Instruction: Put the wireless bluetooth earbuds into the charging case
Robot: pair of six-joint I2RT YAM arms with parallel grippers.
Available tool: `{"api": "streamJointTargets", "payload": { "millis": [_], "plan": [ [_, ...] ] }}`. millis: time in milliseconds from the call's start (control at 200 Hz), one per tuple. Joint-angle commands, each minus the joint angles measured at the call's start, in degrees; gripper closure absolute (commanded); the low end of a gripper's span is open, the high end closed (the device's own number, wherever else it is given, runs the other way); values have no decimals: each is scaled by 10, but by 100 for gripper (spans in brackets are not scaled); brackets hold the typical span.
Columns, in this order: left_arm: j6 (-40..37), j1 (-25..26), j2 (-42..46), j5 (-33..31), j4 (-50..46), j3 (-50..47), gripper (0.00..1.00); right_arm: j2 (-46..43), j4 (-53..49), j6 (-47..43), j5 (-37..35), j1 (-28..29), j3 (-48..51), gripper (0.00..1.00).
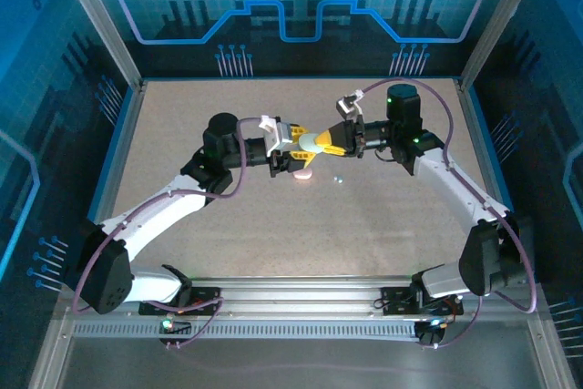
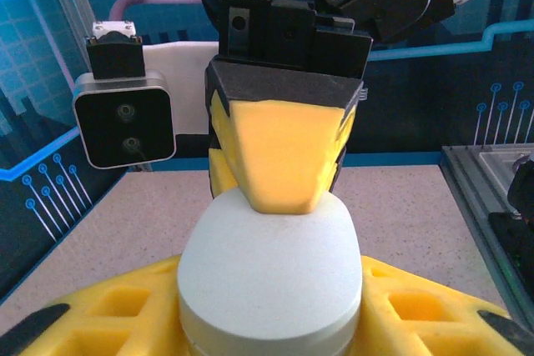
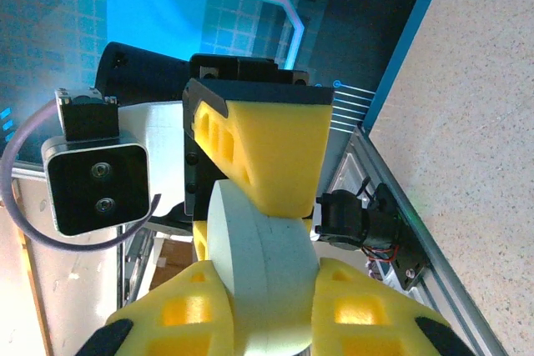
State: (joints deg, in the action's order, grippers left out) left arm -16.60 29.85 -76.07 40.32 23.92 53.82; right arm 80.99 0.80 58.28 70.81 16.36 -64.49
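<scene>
A pale whitish, pebble-shaped charging case [image 1: 312,141] hangs above the middle of the table, held between both grippers. Its lid looks closed, with a thin seam around its side [image 3: 267,273]. My left gripper [image 2: 271,318] is closing on the left end of the case [image 2: 271,264], with a yellow pad on each side. My right gripper [image 3: 267,314] is shut on the opposite end. Its yellow fingers [image 2: 284,156] reach in from the far side. The two grippers [image 1: 305,140] [image 1: 325,141] face each other nose to nose. Two tiny pale earbuds lie on the table just below them.
A pink oval case [image 1: 303,173] lies on the speckled tabletop [image 1: 182,116] directly under the grippers. Blue enclosure walls [image 1: 109,88] surround the table on three sides. An aluminium rail [image 1: 301,293] with the arm bases runs along the near edge.
</scene>
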Motion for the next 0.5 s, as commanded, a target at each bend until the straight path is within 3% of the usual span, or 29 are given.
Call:
{"api": "streamJointTargets", "payload": {
  "millis": [0, 125, 215, 265, 350, 495],
  "plan": [
    [-3, 1, 4, 19, 21, -6, 62, -14, 18, 12, 0, -4, 6, 88],
    [-7, 1, 2, 17, -5, 1, 70, -19, -12, -12, -14, -3, -1, 81],
    [4, 1, 0, 21, -29, 13, 72, -29, -244, -187, -100, -4, -64, 64],
    [12, 1, -3, 27, -42, 19, 73, -35, -320, -257, -151, -5, -91, 57],
    [37, 0, -7, 43, -47, 25, 74, -63, -348, -315, -218, -10, -97, 48],
    [78, 2, -14, 63, -46, 30, 75, -134, -343, -462, -358, 4, -71, 43]
  ]
}}
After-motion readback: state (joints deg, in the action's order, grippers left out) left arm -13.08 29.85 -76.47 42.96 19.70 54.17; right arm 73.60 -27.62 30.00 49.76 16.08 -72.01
